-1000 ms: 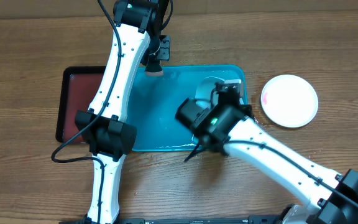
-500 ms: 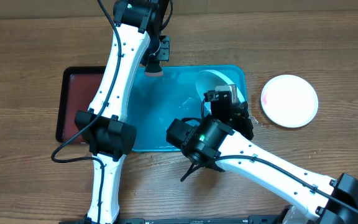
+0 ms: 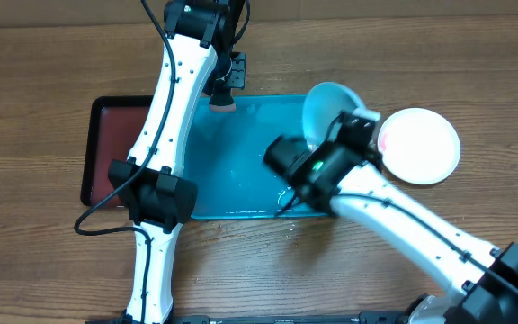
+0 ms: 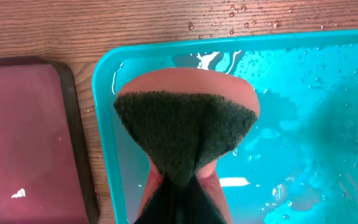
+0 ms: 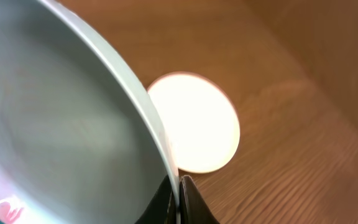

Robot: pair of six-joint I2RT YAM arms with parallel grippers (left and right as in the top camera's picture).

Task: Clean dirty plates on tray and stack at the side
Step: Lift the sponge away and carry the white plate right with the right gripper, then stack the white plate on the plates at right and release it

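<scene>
Stacking: blue plate (image 3: 325,105) clamped by rim in right gripper (image 5: 179,188), sponge (image 4: 185,130) in left gripper (image 4: 179,186); next, likely lowering flat onto white plate (image 3: 421,146).

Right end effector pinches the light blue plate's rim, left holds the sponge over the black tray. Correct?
No: the left end effector holds the sponge over a corner of the turquoise tray, with the black tray beside it, per the left wrist view. The right end effector does pinch the rim of the light blue plate.
</scene>
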